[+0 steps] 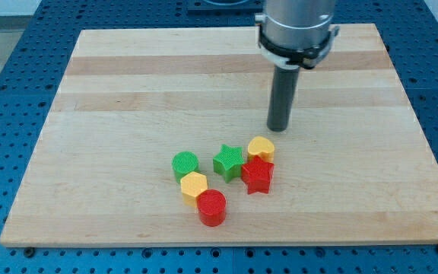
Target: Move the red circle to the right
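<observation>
Fig. Board seen from above and front. Red circle [212, 207] sits near the view's bottom edge of the wooden board [112, 91], lowest of a six-block cluster. It touches, or all but touches, the yellow hexagon [194, 186] at its upper left.

My tip [278, 129] rests on the board above the cluster, just above the yellow heart [261, 148] and clear of every block. The tool is a plain rod: no jaws, nothing to spread or pinch, and it holds nothing.

Key relation: the red circle lies down and to the left of my tip, w/ the green star [228, 160], red star [258, 176] and yellow heart between them. To push rightward, the tip prob. needs to reach the circle's left side, i.e. the far side from where it stands now.

Approach judged tight: the yellow hexagon and green circle [185, 164] crowd the circle's upper left; its lower left looks free.

Orientation: the red circle is a short upright cylinder, round face up, so no long axis and no pointing direction; any contact side behaves alike. Path to the view's right looks free along the bottom strip, though the red star sits close at upper right.
</observation>
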Controlling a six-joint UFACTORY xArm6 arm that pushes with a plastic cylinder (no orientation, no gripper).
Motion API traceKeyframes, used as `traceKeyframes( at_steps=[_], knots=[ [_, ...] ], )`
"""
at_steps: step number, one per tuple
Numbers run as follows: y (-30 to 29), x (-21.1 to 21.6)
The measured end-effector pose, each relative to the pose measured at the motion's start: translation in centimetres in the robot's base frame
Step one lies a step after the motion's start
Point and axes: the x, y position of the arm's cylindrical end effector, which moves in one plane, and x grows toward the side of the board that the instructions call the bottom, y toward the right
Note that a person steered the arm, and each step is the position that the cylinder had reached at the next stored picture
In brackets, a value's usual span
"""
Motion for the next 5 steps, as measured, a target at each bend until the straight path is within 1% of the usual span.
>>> traceKeyframes(
  at_steps=[1, 3, 4, 5],
  knots=[
    [-2.1, 0.3],
    [-2.5, 2.7],
    [-2.5, 2.6],
    [-3.7, 0.2]
  ],
)
